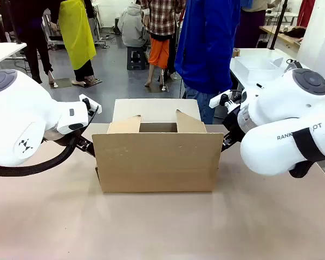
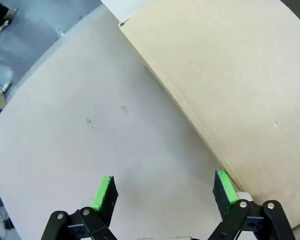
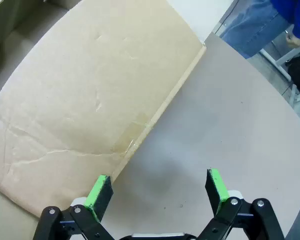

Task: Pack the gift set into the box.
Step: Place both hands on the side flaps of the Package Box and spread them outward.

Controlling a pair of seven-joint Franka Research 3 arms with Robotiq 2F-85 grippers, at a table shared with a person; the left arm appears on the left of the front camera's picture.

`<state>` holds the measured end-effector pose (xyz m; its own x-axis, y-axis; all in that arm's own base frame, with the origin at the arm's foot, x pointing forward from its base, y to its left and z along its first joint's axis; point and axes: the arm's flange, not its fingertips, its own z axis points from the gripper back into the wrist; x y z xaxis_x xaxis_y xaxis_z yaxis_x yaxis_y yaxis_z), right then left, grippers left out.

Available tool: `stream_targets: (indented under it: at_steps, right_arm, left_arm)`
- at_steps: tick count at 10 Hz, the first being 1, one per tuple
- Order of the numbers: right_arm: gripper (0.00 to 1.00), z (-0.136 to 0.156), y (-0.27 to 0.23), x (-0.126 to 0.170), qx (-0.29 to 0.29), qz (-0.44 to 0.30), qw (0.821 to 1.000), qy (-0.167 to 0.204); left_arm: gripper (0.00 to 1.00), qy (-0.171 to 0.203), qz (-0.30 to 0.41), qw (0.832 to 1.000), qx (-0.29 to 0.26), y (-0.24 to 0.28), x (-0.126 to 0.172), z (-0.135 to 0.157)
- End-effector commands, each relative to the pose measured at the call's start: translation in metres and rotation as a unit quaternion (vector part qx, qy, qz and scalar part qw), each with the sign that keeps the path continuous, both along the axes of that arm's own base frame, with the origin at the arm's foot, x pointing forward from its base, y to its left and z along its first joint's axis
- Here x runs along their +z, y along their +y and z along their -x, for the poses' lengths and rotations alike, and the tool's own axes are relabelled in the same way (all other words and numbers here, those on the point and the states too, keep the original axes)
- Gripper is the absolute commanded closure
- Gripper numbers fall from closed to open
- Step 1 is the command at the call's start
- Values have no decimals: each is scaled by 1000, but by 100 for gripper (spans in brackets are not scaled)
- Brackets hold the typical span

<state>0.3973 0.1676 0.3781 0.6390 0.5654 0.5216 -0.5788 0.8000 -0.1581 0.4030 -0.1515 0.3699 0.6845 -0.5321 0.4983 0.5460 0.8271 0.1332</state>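
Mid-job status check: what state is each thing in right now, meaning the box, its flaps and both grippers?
box: upright on the table, top open, not closed up.
short flaps: two standing up at the opening.
left gripper: open, holding nothing, low over the table beside the box's left end.
right gripper: open, holding nothing, low over the table beside the box's right end.
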Motion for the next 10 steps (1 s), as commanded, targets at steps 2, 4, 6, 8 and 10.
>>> stream_targets:
  at_steps: [2, 4, 6, 8, 10]
  right_arm:
    - [0, 0, 0, 0, 0, 0, 1000, 0]
    - [0, 0, 0, 0, 0, 0, 1000, 0]
    - [0, 0, 0, 0, 0, 0, 1000, 0]
    - [0, 0, 0, 0, 0, 0, 1000, 0]
    - [0, 0, 0, 0, 0, 0, 1000, 0]
  left_arm:
    - [0, 0, 0, 1000, 0, 0, 0, 0]
    - [0, 0, 0, 1000, 0, 0, 0, 0]
    - [0, 0, 0, 1000, 0, 0, 0, 0]
    - [0, 0, 0, 1000, 0, 0, 0, 0]
    - [0, 0, 0, 1000, 0, 0, 0, 0]
